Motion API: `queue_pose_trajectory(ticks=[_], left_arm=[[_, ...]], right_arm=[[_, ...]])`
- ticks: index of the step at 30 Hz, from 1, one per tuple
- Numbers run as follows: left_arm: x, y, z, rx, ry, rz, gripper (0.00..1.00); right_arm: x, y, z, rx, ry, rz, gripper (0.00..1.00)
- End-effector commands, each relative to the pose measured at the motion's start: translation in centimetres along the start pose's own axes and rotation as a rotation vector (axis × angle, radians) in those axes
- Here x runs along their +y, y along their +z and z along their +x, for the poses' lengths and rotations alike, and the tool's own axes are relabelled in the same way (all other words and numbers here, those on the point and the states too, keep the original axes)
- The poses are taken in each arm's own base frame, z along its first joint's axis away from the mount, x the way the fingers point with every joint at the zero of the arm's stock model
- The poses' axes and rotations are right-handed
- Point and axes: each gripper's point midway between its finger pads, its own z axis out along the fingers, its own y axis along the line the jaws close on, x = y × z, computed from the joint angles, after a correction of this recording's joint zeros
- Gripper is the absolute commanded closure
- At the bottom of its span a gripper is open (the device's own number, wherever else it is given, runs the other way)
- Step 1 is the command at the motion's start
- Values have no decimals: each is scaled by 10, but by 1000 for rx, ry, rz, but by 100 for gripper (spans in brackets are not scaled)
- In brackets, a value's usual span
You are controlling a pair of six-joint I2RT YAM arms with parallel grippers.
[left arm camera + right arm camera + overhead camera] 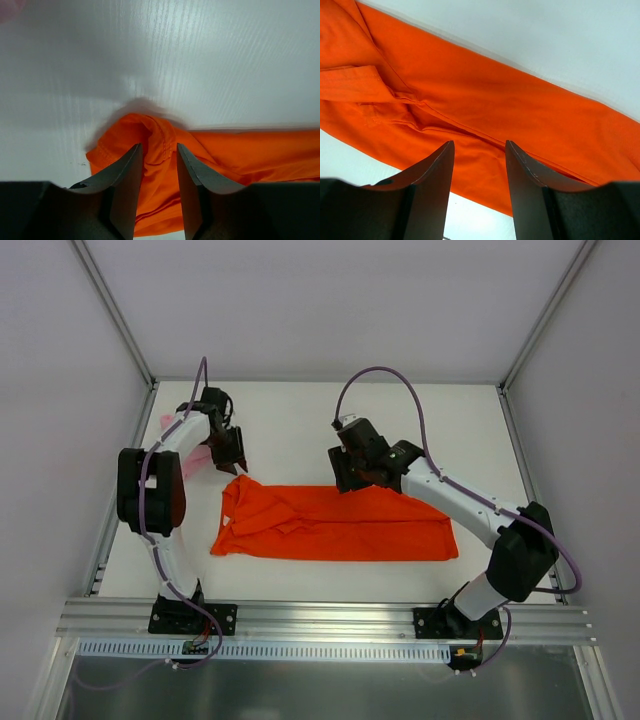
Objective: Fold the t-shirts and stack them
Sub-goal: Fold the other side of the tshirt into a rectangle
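The orange-red t-shirt (pixel 340 525) lies on the white table as a long folded strip, with its collar end bunched at the left. My left gripper (pixel 235 462) hovers over that far-left corner. In the left wrist view its jaws (pixel 157 145) stand open and the orange cloth (pixel 240 155) lies loose beneath them. My right gripper (pixel 350 480) is at the strip's far edge near the middle. Its jaws (pixel 479 142) are open above the flat orange cloth (pixel 470 90), holding nothing. The pale pink t-shirt (pixel 167 421) peeks out behind the left arm at the far left, mostly hidden, and shows as a pink blur (pixel 7 7).
White walls with metal posts enclose the table on three sides. An aluminium rail (pixel 320 620) carrying both arm bases runs along the near edge. White tabletop (pixel 300 420) stretches beyond the orange strip to the back wall.
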Motion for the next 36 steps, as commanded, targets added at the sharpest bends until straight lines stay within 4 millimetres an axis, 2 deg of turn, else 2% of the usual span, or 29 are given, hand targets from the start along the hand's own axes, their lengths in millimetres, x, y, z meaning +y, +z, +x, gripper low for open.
queue_pose_trajectory(ticks=[1, 6, 8, 10, 11, 13, 21, 26, 28, 30, 31, 36], left_arm=[[6, 8, 6, 36, -13, 9, 66], [8, 23, 11, 73, -22, 5, 68], [10, 27, 13, 82, -23, 2, 73], [9, 28, 12, 79, -27, 3, 82], [9, 27, 11, 73, -29, 3, 93], [8, 26, 10, 67, -29, 4, 100], [8, 0, 11, 40, -19, -10, 100], [9, -18, 17, 29, -24, -23, 100], [10, -23, 22, 37, -33, -29, 100], [11, -25, 28, 45, -40, -28, 100], [12, -25, 31, 51, -43, -30, 100], [17, -29, 38, 58, -40, -50, 100]], right_arm=[[5, -9, -17, -52, 11, -3, 51], [5, -9, -14, -49, 8, 1, 51], [6, -9, -14, -48, 4, 1, 51], [6, -9, -13, -48, 2, 0, 51], [8, -9, -12, -43, -1, -6, 51], [12, -6, -7, -28, -8, -24, 51], [60, 9, 2, -1, -71, -171, 52], [92, 27, 10, 37, -125, -252, 51], [104, 30, 7, 29, -156, -279, 52], [113, 41, 4, 28, -158, -291, 52], [113, 49, 4, 34, -190, -289, 52], [129, 61, -10, 13, -229, -336, 52]])
